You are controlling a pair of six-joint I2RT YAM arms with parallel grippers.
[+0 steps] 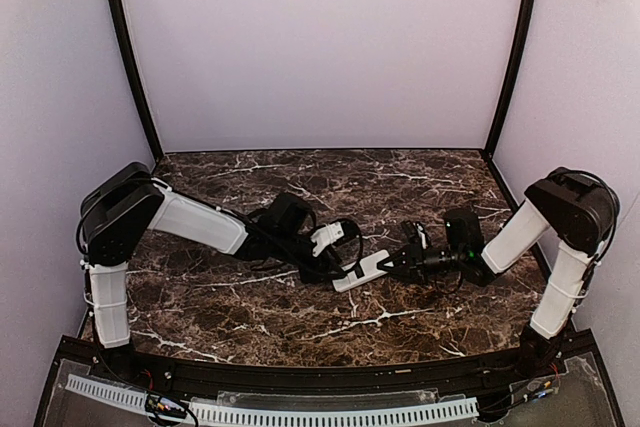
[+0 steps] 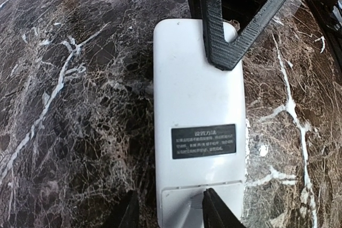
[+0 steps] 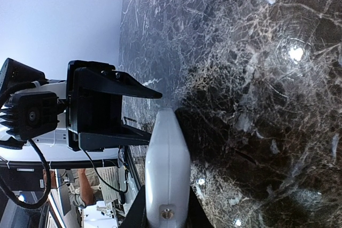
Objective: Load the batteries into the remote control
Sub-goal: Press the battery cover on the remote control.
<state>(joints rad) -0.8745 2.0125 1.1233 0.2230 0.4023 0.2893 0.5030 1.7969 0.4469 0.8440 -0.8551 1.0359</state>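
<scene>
The remote control [image 1: 360, 272] is held white back up above the marble table, its red face hidden. In the left wrist view the remote [image 2: 197, 94] shows a black label and a closed battery cover [image 2: 179, 206] at its near end. My left gripper [image 2: 171, 209] is open at that end: one fingertip [image 2: 216, 209] rests on the cover, the other stands off the remote's left edge. My right gripper [image 3: 166, 206] is shut on the remote's far end [image 3: 166, 158], squeezing its front and back. No batteries are in view.
The dark marble table [image 1: 300, 327] is edged by black corner posts and pale walls. The two grippers [image 1: 338, 269] [image 1: 392, 265] meet nose to nose over the remote at the table's middle. The left gripper's body [image 3: 101, 105] fills the right wrist view's left side.
</scene>
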